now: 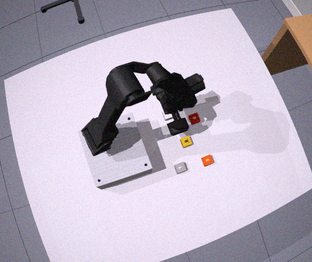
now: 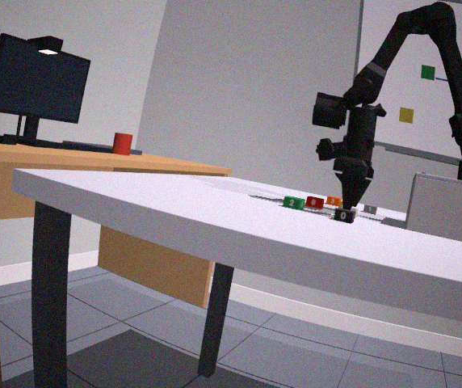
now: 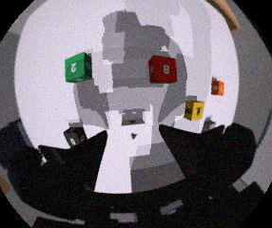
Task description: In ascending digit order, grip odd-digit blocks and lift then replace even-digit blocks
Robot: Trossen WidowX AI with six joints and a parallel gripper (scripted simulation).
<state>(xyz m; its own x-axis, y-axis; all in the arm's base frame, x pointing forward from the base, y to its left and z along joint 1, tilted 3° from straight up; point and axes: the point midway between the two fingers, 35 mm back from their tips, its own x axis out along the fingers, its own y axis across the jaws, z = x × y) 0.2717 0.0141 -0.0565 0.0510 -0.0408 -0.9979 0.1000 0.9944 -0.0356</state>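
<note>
1. Top view: a grey tiled floor surrounds the white bench (image 1: 66, 214), with a wooden desk (image 1: 311, 36) at the upper right edge. The black arm reaches from its grey base plate (image 1: 122, 166), left of centre, toward the middle of the frame. Just under the wrist sits the white block (image 1: 178, 125), with the red block (image 1: 193, 118) close to its right. Below them lie the yellow block (image 1: 185, 141), the orange block (image 1: 207, 160) and the grey block (image 1: 180, 167).

2. Exterior view: monitors and a red cup (image 2: 122, 143) stand on the desk at left. At centre right the hand (image 2: 350, 204) points straight down over the white block, behind the black one (image 2: 345, 215), which shows 0 and rests flat on the bench. The fingers are spread and pinch nothing. The green block (image 2: 293, 203) shows 2; the red one (image 2: 314, 202) sits just to its right.

3. Wrist view: green (image 3: 78, 67) sits upper left, red (image 3: 163, 68) upper centre, yellow (image 3: 195, 110) and orange (image 3: 218, 86) at right. The white block cannot be made out clearly between the dark fingers.

4. Handling, as a judgement: the blocks look small, rigid and light, with flat parallel sides. A squeeze across two opposite side faces, low on the body, should hold. The 0 block seems finished; the red block, marked 8, comes next and needs a grip with a small lift.
</note>
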